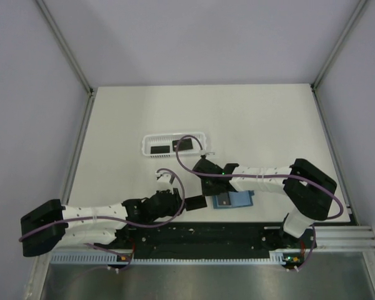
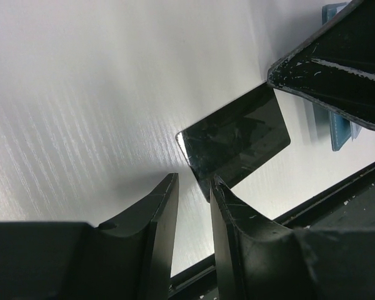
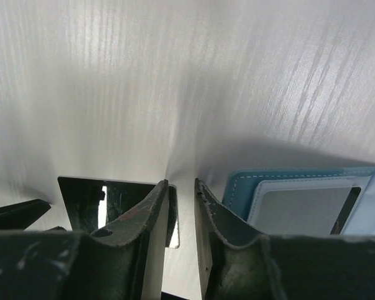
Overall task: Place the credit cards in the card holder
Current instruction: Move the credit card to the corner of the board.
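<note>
Pickup appears to be in hand: a thin black credit card (image 1: 195, 203) lies flat by the table's (image 1: 250, 119) near edge, just left of the teal-blue soft card holder (image 1: 235, 200); left gripper (image 2: 194, 181) and right gripper (image 3: 181, 182), narrowly parted, hold nothing; next, pinch its edge.

Overhead view faces down; both close wrist views share one card (image 2: 237, 140).

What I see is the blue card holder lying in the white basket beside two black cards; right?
Not quite: the card holder lies on the table, outside the white basket, which holds only the two black cards. The top external view shows it.
</note>
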{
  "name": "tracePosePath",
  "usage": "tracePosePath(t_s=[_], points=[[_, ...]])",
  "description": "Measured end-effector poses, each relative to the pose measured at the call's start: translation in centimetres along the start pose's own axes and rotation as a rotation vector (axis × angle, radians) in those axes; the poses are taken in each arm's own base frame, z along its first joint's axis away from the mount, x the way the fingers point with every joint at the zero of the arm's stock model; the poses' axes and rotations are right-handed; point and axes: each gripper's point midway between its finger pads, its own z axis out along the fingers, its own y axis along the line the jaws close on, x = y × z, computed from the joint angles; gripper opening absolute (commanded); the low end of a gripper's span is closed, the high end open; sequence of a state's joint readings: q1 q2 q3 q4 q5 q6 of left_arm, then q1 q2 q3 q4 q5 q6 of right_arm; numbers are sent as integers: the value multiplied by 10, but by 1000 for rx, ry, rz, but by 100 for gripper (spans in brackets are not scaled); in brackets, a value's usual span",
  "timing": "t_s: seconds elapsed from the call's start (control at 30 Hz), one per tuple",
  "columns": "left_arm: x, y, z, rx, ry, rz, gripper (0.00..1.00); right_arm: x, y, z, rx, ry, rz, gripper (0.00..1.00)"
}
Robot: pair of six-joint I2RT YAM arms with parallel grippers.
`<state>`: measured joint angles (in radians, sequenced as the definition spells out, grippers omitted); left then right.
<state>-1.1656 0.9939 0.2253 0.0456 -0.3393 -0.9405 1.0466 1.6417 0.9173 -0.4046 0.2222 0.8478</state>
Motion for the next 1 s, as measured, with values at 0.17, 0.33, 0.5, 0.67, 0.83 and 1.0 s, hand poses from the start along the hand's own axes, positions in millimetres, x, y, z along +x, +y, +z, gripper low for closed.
tracePosePath(t_s=[0.17,0.33,0.5,0.67,0.83,1.0], points=[[0,0,1,0,0,1,31,-5,5,2,-23,-19,-14,24],[0,0,1,-1,1,1,30,-7,13,6,-56,-29,-29,10],[0,0,1,-1,1,1,34,-1,23,7,-115,-5,-19,0],[-1,-2,1,4,-1,-1,41,11,25,3,-151,16,0,0],[-2,-3,1,4,-2,0,43,28,35,-3,-170,47,-19,0],[-2,-3,1,4,-2,4,43,42,44,-8,-181,65,-26,0]])
